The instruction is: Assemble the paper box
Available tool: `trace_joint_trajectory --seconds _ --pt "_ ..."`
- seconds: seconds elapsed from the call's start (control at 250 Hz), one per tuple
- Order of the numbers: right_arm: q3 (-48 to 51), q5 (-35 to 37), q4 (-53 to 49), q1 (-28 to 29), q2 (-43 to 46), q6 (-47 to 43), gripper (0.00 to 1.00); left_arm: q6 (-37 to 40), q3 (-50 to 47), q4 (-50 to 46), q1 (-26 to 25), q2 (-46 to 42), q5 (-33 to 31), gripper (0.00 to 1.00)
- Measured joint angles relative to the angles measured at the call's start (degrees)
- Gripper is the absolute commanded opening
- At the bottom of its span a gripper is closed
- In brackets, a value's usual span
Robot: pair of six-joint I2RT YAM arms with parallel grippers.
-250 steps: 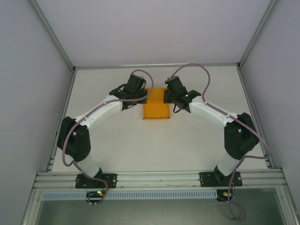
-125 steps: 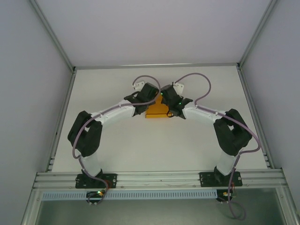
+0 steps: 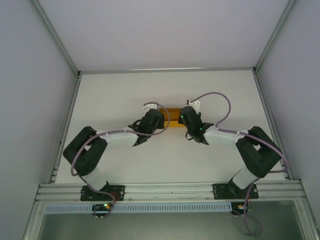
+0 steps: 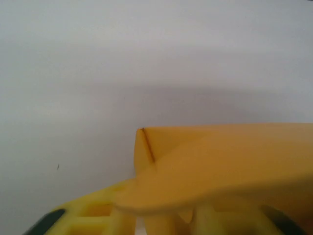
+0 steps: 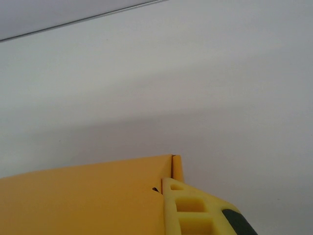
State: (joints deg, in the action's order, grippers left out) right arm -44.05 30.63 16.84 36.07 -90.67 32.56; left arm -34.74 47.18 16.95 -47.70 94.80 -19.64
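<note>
Top view: orange-yellow thin-card paper box (image 3: pixel 173 110) sits mid white worktop (image 3: pixel 225 90), a narrow strip showing between the heads of the left arm (image 3: pixel 117 135) and right arm (image 3: pixel 225 136). Risk, as I judge it: uneven inward squeeze buckles the thin card or pops a fold. Left wrist view: yellow lattice left fingers (image 4: pixel 93 215) lie under a rounded flap of the box (image 4: pixel 220 156); whether they pinch or merely prop it, cannot tell. One corner crease stands sharp. Right wrist view: right fingers (image 5: pixel 188 210) sit flush beside the box corner (image 5: pixel 88 200); grip unreadable. The card face is smooth, with a small slit at the seam.
</note>
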Motion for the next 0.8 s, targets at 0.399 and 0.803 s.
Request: trace_joint_trajectory --seconds 0.399,0.803 --pt "10.5 5.9 11.5 4.7 3.2 -6.8 0.00 2.6 -1.4 -14.3 -1.7 -18.4 6.3 1.00" --pt "17.2 5.3 22.6 7.2 2.4 -12.8 0.03 -6.9 9.7 -35.2 9.5 -18.3 9.1 1.00"
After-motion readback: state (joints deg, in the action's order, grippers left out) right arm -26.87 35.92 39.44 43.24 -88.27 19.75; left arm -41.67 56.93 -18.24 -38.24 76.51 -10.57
